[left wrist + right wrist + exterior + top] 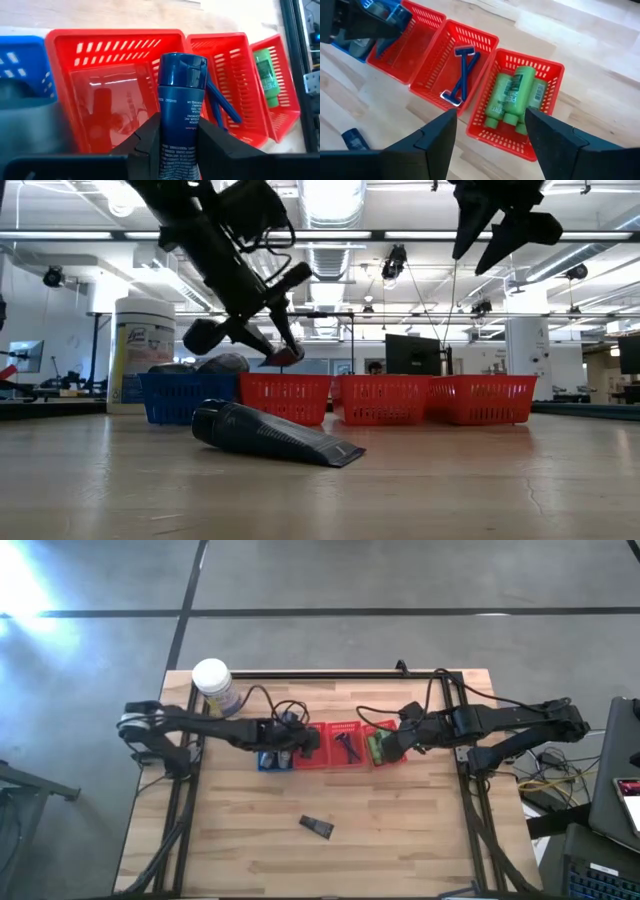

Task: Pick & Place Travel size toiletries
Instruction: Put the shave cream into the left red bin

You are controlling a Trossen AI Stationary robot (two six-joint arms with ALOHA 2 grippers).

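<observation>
My left gripper (179, 132) is shut on a dark blue tube (181, 72), held over the red basket (115, 80) next to the blue basket (270, 760); dark flat packets lie in that red basket. My right gripper (492, 135) is open and empty above the end red basket of green bottles (512, 97). The middle red basket holds blue T-shaped razors (462, 72). Another dark tube (317, 827) lies on its side on the bare table near the front, and it also shows in the low view (275, 435). My left gripper pinches the tube's body (180, 117) between its two fingers, just behind the cap. The fingers lie along the tube, and the cap end sticks out past the fingertips. They slant down toward the table's right. The tube is lifted clear above the basket.
A white-lidded jar (213, 683) stands at the far left behind the baskets. The blue basket (190, 395) holds grey tubes. The row of baskets runs across the table's middle. Cables (275, 705) lie behind them. Bare wood lies toward the near edge, around the loose tube.
</observation>
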